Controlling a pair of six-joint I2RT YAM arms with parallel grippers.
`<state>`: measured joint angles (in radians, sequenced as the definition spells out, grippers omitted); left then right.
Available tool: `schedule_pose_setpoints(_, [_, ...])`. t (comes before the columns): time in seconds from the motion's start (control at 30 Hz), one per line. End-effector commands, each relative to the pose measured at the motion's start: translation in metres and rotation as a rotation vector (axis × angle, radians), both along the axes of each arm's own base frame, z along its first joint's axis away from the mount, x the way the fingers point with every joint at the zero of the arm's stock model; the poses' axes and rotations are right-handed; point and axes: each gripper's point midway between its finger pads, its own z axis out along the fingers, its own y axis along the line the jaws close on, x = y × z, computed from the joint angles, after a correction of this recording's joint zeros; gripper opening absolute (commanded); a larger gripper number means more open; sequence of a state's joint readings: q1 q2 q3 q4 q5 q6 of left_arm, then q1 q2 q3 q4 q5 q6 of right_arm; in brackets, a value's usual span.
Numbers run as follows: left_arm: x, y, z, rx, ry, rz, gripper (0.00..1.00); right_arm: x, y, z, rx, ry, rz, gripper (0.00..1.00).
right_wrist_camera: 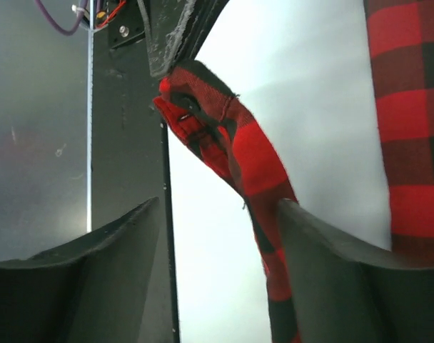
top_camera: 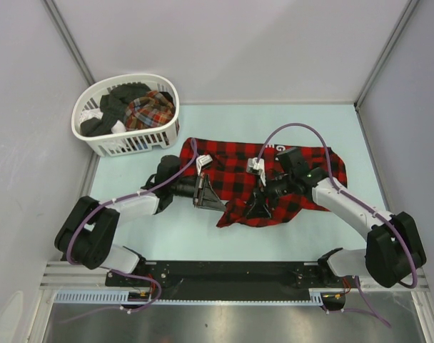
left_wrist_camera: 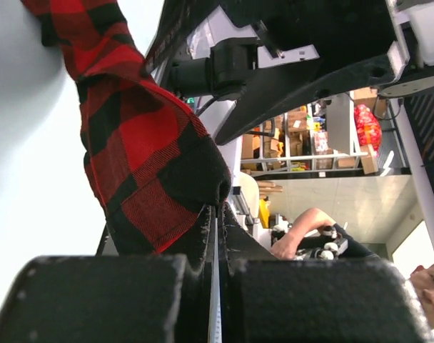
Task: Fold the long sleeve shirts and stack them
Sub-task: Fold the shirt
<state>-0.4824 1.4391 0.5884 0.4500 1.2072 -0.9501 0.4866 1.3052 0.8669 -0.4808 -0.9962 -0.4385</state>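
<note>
**Item 1, left gripper** (left_wrist_camera: pixel 215 236). Nearest the bases, reaching in from the left. The jaws are pressed together on a bunched edge of the red-and-black check shirt (top_camera: pixel 235 168). The cloth rises out of the pinch and drapes away to one side.

**Item 2, right gripper** (right_wrist_camera: pixel 220 207). It is held well above the table at the shirt's near edge, and the jaws stand wide apart. A narrow fold of the same shirt runs through the gap and lies against one finger, with nothing clamping it.

**Item 3, red-and-black check shirt.** It is spread across the middle of the table (top_camera: pixel 295 236) between the two arms. The far part lies fairly flat, while the near edge is rumpled and gathered towards the grippers.

**Item 4, basket** (top_camera: pixel 131 145). White and slatted, at the far left corner, well apart from the work. It holds a plaid shirt (top_camera: pixel 151 111) among dark clothes.

**Step in hand (judged).** The first shirt is being folded. Nothing is stacked yet.

**Next move (judged).** The right jaws need to close on the fold between them, so that both arms can carry the near edge over together and level. With only one side gripped, the cloth would likely drag crooked.
</note>
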Motion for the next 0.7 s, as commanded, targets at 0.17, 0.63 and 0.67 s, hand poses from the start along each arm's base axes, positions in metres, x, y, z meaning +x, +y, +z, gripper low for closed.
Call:
schedule_pose_setpoints(0.17, [-0.003, -0.001, 0.034, -0.080, -0.110, -0.035, 0.00, 0.014, 0.012, 0.015, 0.024, -0.069, -0.012, 0.10])
schedule_pose_setpoints(0.63, [0.009, -0.009, 0.061, -0.069, -0.291, -0.047, 0.00, 0.039, -0.022, 0.075, 0.054, -0.185, -0.092, 0.00])
schedule_pose_setpoints(0.67, [0.011, -0.010, 0.062, -0.069, -0.306, -0.046, 0.00, 0.041, -0.023, 0.078, 0.056, -0.192, -0.093, 0.00])
